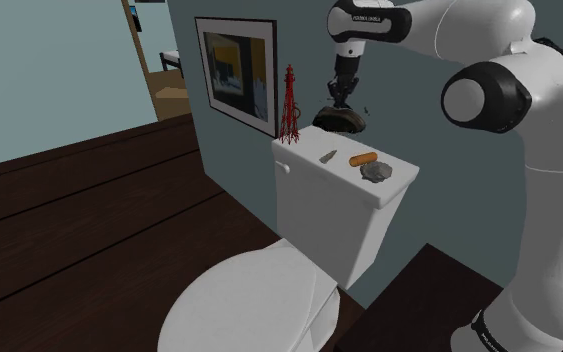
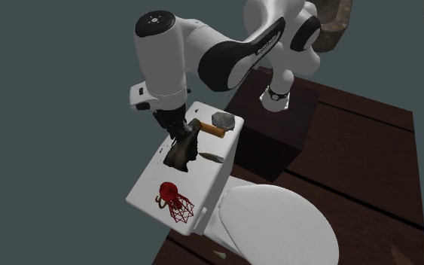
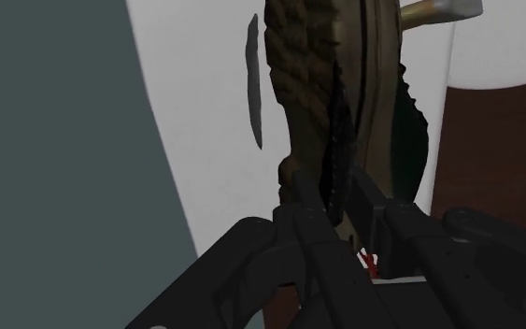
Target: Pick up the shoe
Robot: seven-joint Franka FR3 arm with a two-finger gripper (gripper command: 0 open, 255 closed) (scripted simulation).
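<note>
The black gripper [image 1: 337, 98] is clamped on the dark brown shoe [image 1: 342, 119] over the white toilet tank lid's [image 1: 314, 165] far edge, between a red wire tower [image 1: 288, 105] and an orange cylinder [image 1: 363, 159].

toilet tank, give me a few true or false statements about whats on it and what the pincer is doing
1. The pincer is shut on the shoe. True.
2. A red tower stands upright on the tank lid. True.
3. The toilet is open. False: the seat cover is down.
4. The orange cylinder lies on the floor. False: the orange cylinder lies on the tank lid, beside a grey lump.
5. A framed picture hangs on the wall next to the tank. True.
</note>
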